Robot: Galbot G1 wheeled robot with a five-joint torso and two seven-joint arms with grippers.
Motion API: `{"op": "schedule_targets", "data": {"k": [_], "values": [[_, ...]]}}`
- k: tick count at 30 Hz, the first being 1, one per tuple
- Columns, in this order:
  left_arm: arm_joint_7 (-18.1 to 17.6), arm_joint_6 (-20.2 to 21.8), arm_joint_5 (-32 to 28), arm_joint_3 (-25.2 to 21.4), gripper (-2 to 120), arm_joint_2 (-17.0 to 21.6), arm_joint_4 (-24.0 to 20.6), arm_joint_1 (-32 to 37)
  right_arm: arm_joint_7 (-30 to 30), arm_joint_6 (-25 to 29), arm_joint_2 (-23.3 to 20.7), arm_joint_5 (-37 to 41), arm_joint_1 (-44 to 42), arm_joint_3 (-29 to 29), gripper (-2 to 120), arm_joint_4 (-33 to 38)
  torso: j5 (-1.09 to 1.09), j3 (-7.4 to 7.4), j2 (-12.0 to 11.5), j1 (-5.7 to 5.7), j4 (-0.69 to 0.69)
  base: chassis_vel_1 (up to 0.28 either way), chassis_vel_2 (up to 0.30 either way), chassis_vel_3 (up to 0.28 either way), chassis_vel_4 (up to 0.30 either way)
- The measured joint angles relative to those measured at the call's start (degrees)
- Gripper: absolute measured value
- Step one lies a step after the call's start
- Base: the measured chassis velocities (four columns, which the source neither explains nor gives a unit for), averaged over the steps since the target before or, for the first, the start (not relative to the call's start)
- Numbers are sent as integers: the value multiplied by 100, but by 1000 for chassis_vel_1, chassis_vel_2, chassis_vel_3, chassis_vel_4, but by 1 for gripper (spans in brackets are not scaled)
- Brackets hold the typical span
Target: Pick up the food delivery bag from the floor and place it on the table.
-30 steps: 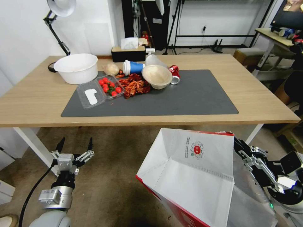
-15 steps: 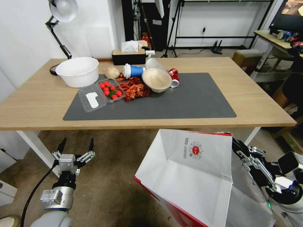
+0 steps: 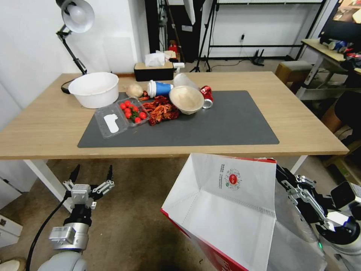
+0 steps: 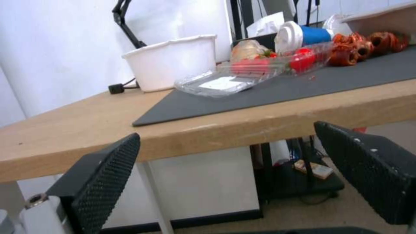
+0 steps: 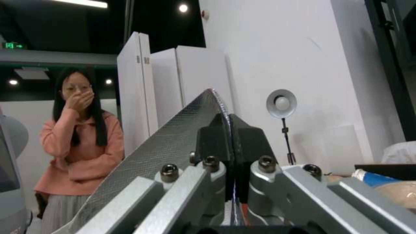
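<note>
Below the bench's (image 3: 49,131) near edge, the right end effector (image 3: 282,177) gripped the food delivery bag's (image 3: 229,210) rim tightly; the left end effector (image 3: 91,174) hovered wide open, empty.

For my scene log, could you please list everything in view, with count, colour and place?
food delivery bag: one, white with red sides, held up off the floor in front of the table's near edge, open
table: one, light wood, white legs
mat: one, dark grey, on the table
bowl: one, white, left of the mat
clamshell of tomatoes: one, clear, open, mat's left end
crayfish shells: red pile, mid mat
paper bowl: one, beige, tipped
cup: one, blue, white lid, lying
can: one, red, crushed
tissue box: one, black, far edge
lamp: one, far left
left gripper: jaws open, empty, below the table edge
right gripper: jaws shut on the bag's edge
</note>
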Motion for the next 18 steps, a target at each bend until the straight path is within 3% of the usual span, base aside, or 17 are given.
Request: {"op": "schedule_targets", "data": {"k": [18], "values": [[22, -139, -113, 31, 100, 55, -29, -9, -8, 15, -2, -12, 20, -29, 0, -18, 0, 226, 395, 168, 0, 0, 0, 0, 0]]}}
